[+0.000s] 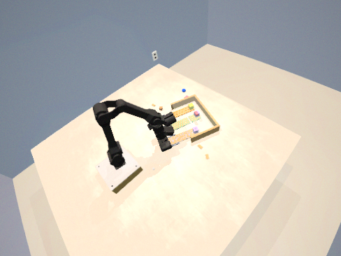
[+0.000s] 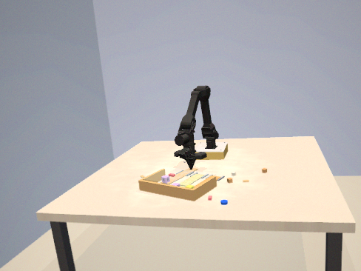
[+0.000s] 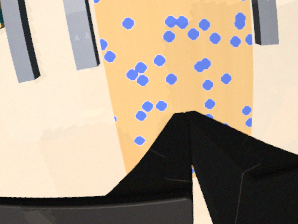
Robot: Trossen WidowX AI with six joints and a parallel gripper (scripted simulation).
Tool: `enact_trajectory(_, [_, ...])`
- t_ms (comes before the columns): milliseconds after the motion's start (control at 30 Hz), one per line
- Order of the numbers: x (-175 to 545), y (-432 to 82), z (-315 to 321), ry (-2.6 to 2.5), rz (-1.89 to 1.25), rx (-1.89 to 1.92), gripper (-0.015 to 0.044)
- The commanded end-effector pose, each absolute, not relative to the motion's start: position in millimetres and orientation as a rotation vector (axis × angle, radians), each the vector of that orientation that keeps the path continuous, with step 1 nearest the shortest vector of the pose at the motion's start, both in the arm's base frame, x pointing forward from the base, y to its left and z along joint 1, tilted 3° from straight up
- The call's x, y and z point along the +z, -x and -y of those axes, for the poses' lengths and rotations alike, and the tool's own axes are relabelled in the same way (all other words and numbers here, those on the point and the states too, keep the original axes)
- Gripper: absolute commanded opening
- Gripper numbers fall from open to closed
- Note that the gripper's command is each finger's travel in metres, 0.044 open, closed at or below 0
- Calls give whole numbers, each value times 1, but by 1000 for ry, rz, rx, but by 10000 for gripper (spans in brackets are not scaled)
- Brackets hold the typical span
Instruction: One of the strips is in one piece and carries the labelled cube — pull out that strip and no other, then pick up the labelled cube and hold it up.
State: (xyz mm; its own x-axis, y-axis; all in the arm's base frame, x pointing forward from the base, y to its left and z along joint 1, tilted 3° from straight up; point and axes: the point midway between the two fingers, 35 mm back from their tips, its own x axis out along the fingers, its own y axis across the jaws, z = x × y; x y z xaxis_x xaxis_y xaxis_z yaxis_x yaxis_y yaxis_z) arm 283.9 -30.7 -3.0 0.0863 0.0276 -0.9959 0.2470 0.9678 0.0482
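Observation:
My gripper (image 2: 191, 169) (image 3: 184, 122) is shut and empty. Its tips are over the front part of a pale orange, blue-spotted strip (image 1: 182, 136) (image 3: 165, 50); contact cannot be told. A lilac cube (image 1: 195, 129) (image 2: 166, 179) is at that strip's far end. I see no gap in the strip, but part is hidden behind the fingers. The green spotted middle strip (image 1: 179, 124) shows a gap across it, with a pink-red cube (image 1: 196, 113) at its far end. A yellow cube (image 1: 191, 105) is at the end of the orange strip (image 1: 183, 112). Labels are too small to read.
A wooden-walled tray (image 1: 206, 135) (image 2: 166, 189) surrounds the far part of the strips. Grey rails (image 3: 82, 40) (image 3: 267, 22) flank the blue-spotted strip. A blue disc (image 1: 184, 90) (image 2: 224, 202) and several small scraps and blocks lie around the tray.

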Motion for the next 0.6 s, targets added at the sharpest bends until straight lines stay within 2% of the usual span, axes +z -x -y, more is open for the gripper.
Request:
enact_trajectory(0, [-10, -270, 29, -226, -1508, -172, 0])
enact_trajectory(567, [-11, -245, 23, -227, -1510, -172, 0])
